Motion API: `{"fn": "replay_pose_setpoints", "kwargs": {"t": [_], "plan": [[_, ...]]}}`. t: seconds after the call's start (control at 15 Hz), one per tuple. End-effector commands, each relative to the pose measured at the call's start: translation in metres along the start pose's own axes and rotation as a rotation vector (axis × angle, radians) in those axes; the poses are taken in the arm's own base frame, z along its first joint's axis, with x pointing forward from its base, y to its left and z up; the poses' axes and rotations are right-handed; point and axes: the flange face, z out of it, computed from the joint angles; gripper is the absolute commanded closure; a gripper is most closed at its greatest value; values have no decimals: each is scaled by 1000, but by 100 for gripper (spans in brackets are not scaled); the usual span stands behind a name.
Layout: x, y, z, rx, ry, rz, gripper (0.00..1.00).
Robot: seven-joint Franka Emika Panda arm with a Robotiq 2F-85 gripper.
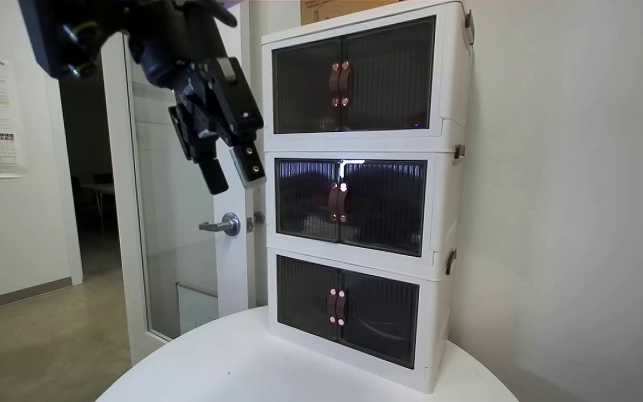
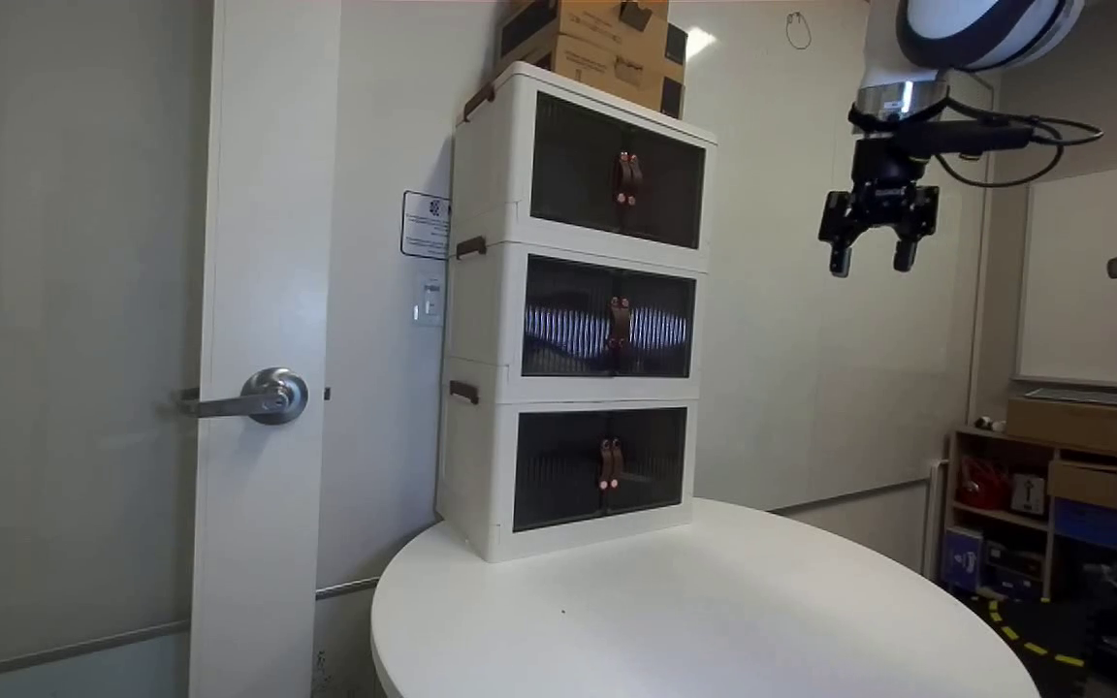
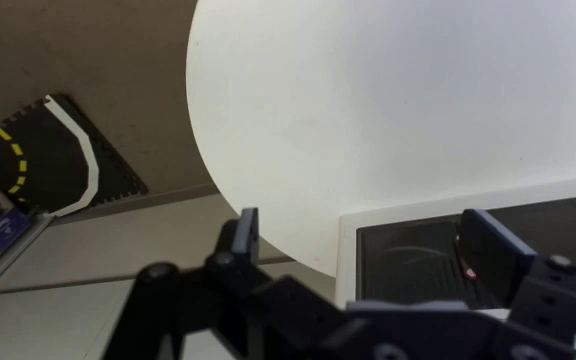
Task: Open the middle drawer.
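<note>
The middle drawer is the central unit of a white three-unit stack, with a dark see-through front. It shows in both exterior views (image 1: pixel 385 206) (image 2: pixel 568 315). Its two front panels are shut, and its brown handles (image 1: pixel 338 202) (image 2: pixel 620 323) meet at the centre. My gripper is open and empty, held in the air apart from the stack in both exterior views (image 1: pixel 236 181) (image 2: pixel 872 259). In the wrist view my open jaws (image 3: pixel 360 220) frame the table and part of the lowest unit (image 3: pixel 408 260). The middle drawer's handles do not show there.
The like topmost unit (image 1: pixel 385 78) and lowest unit (image 1: pixel 380 312) are shut. The stack stands on a round white table (image 2: pixel 714 601). Cardboard boxes (image 2: pixel 607 58) sit on top. A door with a lever handle (image 1: pixel 226 224) and a wall (image 1: pixel 567 195) flank the stack.
</note>
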Motion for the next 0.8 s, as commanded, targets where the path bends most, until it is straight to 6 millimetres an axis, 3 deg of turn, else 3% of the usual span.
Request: {"fn": "replay_pose_setpoints", "kwargs": {"t": [0.0,0.73], "plan": [[12,-29,11,-78,152,77,0],[59,-146,53,-274,583,228,0]]}}
